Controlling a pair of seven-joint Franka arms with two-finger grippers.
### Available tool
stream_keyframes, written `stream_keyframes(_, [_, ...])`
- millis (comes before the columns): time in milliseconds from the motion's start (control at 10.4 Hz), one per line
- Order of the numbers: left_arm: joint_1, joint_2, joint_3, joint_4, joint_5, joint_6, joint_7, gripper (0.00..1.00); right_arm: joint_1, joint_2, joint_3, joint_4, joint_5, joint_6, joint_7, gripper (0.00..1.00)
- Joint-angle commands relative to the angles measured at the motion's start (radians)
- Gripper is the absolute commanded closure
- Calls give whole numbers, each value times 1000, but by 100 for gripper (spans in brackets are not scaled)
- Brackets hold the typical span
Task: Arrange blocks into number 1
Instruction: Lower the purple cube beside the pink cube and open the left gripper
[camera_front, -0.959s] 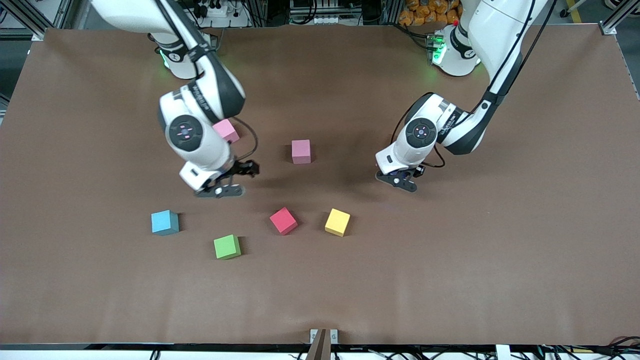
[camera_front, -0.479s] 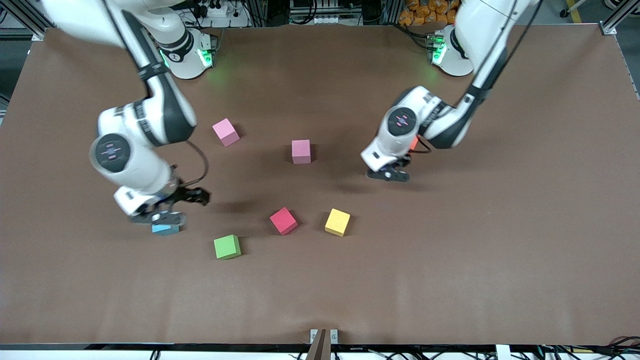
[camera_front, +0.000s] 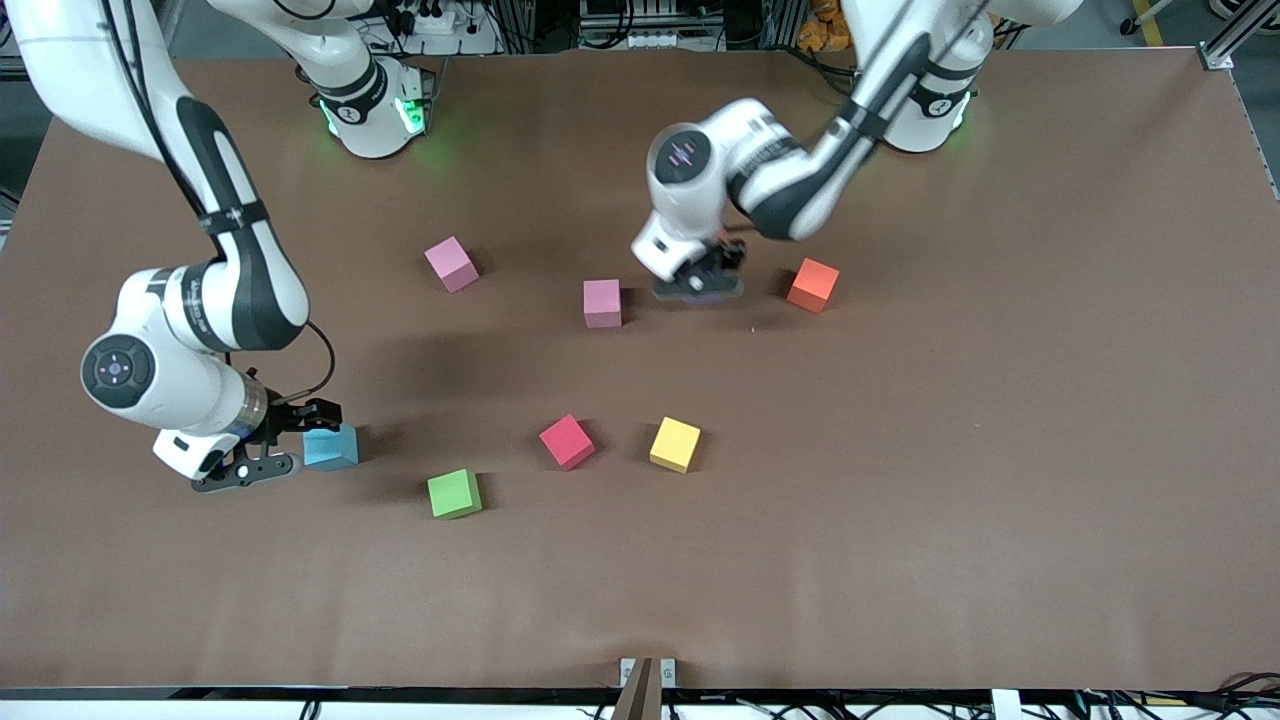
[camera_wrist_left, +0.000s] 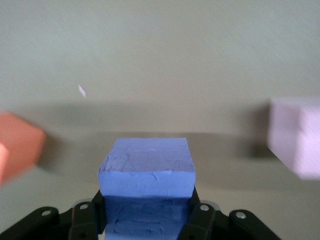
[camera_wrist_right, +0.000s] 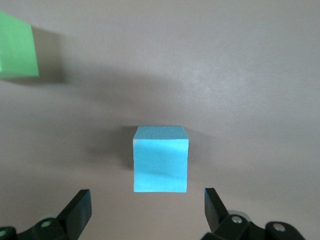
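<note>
Two pink blocks; one purple block in left pincer.

My right gripper hovers at the right arm's end of the table, jaws spread, with the light blue block just beside it and bare table around. The green block is the nearest obstacle. My left gripper, clamped on a purple block, hangs between a pink block and the orange block, with open table on the front-camera side before the red block and yellow block.
</note>
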Motion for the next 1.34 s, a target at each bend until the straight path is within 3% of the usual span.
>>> stream_keyframes(0, [-42,15,-59,34,8,-22,-129,100,1,55,14,19,5,2,-33,0])
stream_keyframes(575, [-142,222,-60,275,-26,-22,-162,100,3,66,-32,14,13,7,-96,0])
stream_keyframes(1247, [-133,282,-51,325,-13,-22,-90,100,13,93,-41,17,95,16,-96,0])
